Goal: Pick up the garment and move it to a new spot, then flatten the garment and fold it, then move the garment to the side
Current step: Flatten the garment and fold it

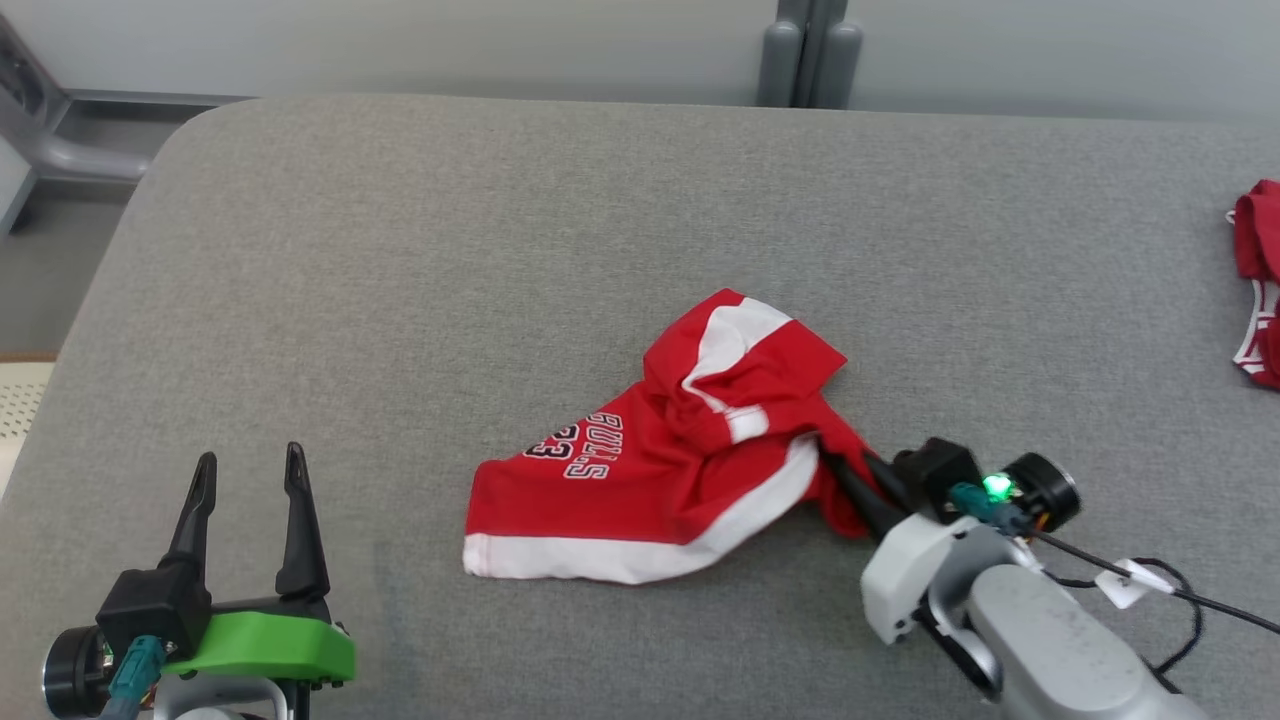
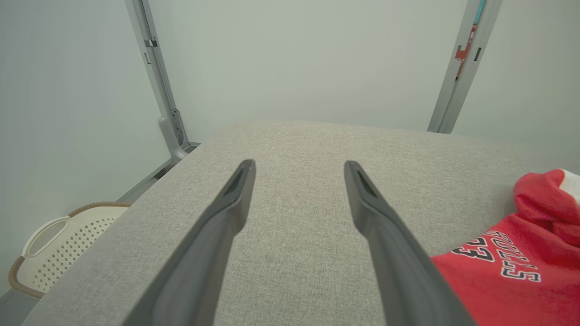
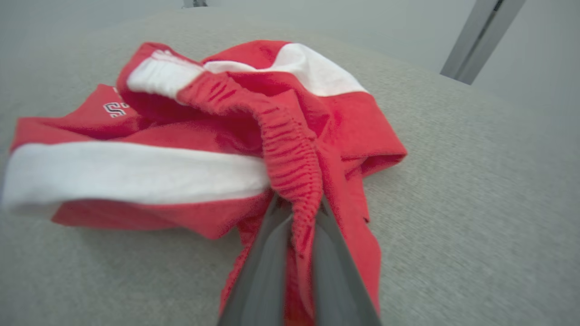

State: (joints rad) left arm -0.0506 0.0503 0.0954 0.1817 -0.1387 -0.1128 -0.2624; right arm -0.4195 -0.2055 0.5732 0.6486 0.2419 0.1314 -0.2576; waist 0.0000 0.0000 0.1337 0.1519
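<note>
Because your right tool (image 1: 828,460) is clamped together on the ribbed elastic waistband (image 3: 290,154) of the crumpled red-and-white jersey shorts (image 1: 650,490), you hold the garment by its sturdiest edge. I judge that edge is less likely to slip or stretch when lifted. The shorts lie bunched on the grey fabric-covered worktop (image 1: 500,250), one part folded over another and the lettering facing up, with the gripped waistband at their right end. Most of the cloth rests on the worktop, so the pick-up looks to be only beginning.

Your left tool (image 1: 250,458) hangs well off to the shorts' left, with its two dark fingers apart and nothing between them. It seems parked there to keep out of the way and to be free for the flattening to come.

Far to the shorts' right, a second red cloth (image 1: 1258,280) lies near the worktop's edge. Keep away from it when you choose the new spot.
</note>
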